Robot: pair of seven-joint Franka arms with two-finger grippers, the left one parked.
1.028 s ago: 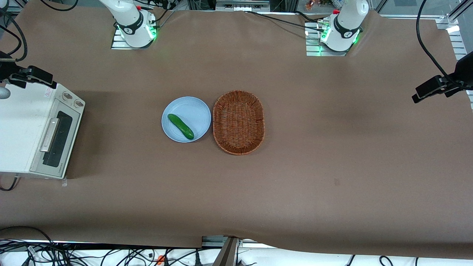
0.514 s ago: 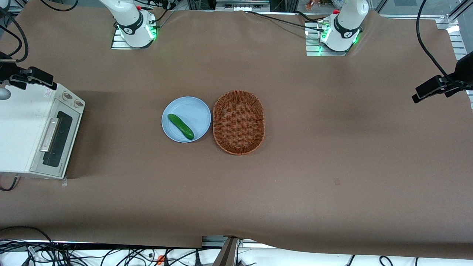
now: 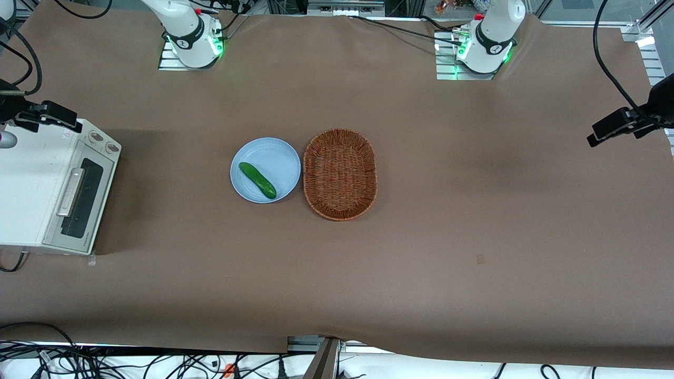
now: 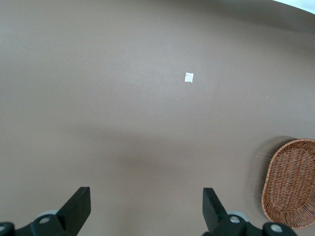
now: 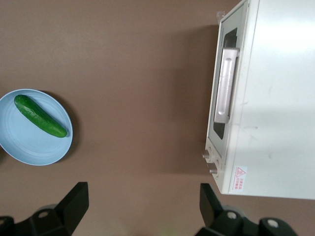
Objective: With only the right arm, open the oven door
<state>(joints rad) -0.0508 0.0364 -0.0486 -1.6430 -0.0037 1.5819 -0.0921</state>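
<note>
We see gripper with jaws wide, holding nothing, hovering high above table at working arm's end. Oven door shut, well apart from jaws, below them. Plate with cucumber nearby.

Gripper body cropped; oven cut off

Plenty of open brown tablecloth right in front of the oven door, nothing parked on it. Closest clutter is the blue plate with the cucumber, at about 3 o'clock from the door in the front view and well apart, wicker basket just beside it. The gripper hangs spread wide above the oven's knob end with clear air under it.
</note>
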